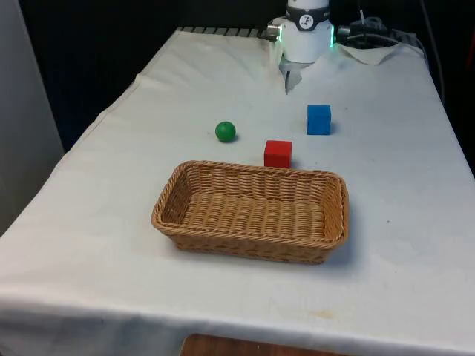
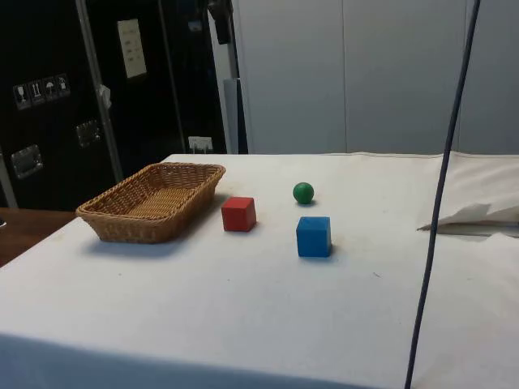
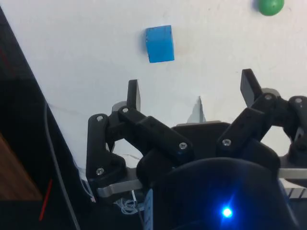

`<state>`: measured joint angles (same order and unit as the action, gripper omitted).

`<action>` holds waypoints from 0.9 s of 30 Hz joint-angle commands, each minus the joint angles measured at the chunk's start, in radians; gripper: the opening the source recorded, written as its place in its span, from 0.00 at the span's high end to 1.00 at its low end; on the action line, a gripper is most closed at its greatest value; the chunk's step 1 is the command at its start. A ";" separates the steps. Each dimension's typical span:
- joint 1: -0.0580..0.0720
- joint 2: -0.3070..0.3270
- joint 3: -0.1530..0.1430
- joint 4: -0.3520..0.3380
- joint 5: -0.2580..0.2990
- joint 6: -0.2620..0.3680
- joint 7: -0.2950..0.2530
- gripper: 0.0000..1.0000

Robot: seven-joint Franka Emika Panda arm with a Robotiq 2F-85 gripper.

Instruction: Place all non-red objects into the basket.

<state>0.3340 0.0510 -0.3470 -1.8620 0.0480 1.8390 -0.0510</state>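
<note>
Wrist view puts the blue cube [image 3: 159, 44] nearest the pincer [image 3: 191, 93], whose fingers stand wide apart and empty. It should descend squarely over the cube (avoiding the red cube [image 1: 277, 153]), then carry it to the basket [image 1: 223, 173].

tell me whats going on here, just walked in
Nothing is being handled yet. The tool hangs open above the white cloth, holding nothing. A green ball, a blue block and a red block sit on the table beyond the wicker basket, which has nothing in it. The ball and blue block belong in the basket; the red one stays out.
</note>
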 commanded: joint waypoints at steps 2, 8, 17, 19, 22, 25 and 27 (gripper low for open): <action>0.002 -0.029 0.000 -0.030 -0.012 0.011 0.006 0.00; 0.002 -0.078 0.005 -0.086 -0.031 0.029 0.014 0.00; 0.000 -0.133 0.010 -0.149 -0.044 0.041 0.013 0.00; 0.000 -0.166 0.015 -0.184 -0.067 0.064 0.028 0.00; 0.000 -0.199 0.018 -0.220 -0.079 0.079 0.033 0.00; 0.000 -0.203 0.016 -0.226 -0.072 0.071 0.025 0.00; -0.001 -0.231 0.023 -0.254 -0.090 0.091 0.040 0.00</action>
<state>0.3340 -0.1680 -0.3280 -2.1050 -0.0290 1.9150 -0.0230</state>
